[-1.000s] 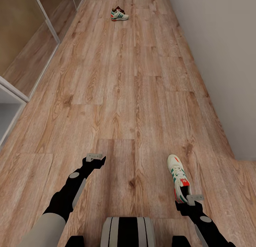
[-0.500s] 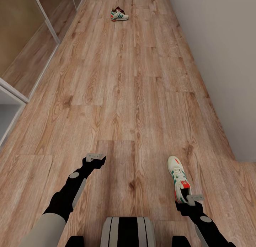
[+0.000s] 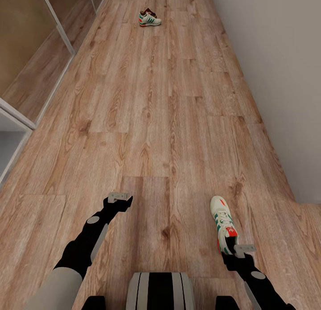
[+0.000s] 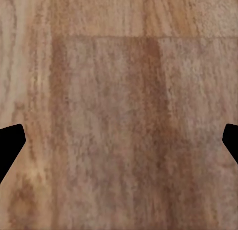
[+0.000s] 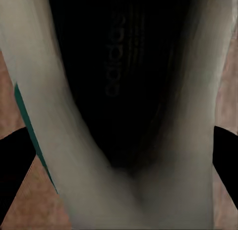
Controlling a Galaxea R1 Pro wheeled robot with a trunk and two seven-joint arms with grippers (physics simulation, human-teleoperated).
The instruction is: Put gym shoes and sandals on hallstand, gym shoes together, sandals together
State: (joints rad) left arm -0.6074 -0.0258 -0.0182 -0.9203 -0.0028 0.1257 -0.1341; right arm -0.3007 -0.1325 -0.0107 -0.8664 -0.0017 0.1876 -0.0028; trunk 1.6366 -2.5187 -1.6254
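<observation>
- Two gym shoes in the head view: near gym shoe (image 3: 224,223) lies on the corridor floor (image 3: 147,136) low right, toe pointing away from the robot; far gym shoe (image 3: 150,19) lies at the far end of the corridor, well apart from the near one.
- One dark brown thing just behind the far gym shoe, touching or nearly so; too small to tell what it is.
- Two arms, two grippers in the head view.
- Right gripper (image 3: 237,253) sits at the heel end of the near gym shoe; in the right wrist view the shoe's dark opening and cream collar (image 5: 119,115) lie between the two fingertips (image 5: 15,160), which are against the shoe's sides at the frame edges. Fingers closed, clamped on the shoe.
- Left gripper (image 3: 119,197) hangs over bare floor, well apart from both shoes; in the left wrist view its two fingertips (image 4: 10,145) are spread wide with only planks (image 4: 119,115) between them, holding nothing.
- One grey wall (image 3: 276,55) along the right side.
- One glass-panelled unit with white frame (image 3: 26,69) along the left side.
</observation>
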